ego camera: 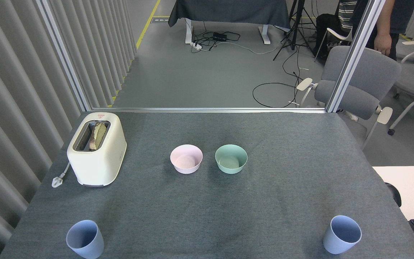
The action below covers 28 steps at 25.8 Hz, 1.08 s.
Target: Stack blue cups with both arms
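Cream toaster (97,151) holding bread, pink bowl (186,159) beside mint-green bowl (231,158)

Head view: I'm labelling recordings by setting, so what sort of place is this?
Probably a lab or office test area, not a kitchen: a grey felt-covered table fenced by an aluminium frame post, loose black cables on the floor, and grey swivel office chairs beyond.

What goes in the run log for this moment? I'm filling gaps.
stage: not started | left blue cup: upright, near-left | right blue cup: upright, near-right | arms: not in view | stacked: no
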Motion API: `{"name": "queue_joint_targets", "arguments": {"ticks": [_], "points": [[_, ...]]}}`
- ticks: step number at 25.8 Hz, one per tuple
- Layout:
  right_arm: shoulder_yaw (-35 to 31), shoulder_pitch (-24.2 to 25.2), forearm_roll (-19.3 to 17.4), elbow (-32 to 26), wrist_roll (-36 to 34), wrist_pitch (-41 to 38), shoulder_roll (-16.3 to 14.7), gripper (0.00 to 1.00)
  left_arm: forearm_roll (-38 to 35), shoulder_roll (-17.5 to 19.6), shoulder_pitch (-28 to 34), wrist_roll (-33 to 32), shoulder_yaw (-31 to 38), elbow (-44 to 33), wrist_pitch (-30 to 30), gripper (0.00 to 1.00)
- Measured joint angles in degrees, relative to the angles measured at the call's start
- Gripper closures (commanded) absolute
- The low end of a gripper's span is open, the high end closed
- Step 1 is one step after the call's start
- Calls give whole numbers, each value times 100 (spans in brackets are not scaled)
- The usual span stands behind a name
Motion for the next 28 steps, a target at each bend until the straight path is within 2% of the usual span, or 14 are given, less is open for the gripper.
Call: {"name": "queue_joint_targets", "arguments": {"ticks": [11,28], "points": [[3,9,-8,26,16,18,8,0,5,-138,-838,-280,-71,699,197,0],[34,18,-17,82,-2,32,8,0,172,-134,-1223,-361,-24,964,687,0]]}}
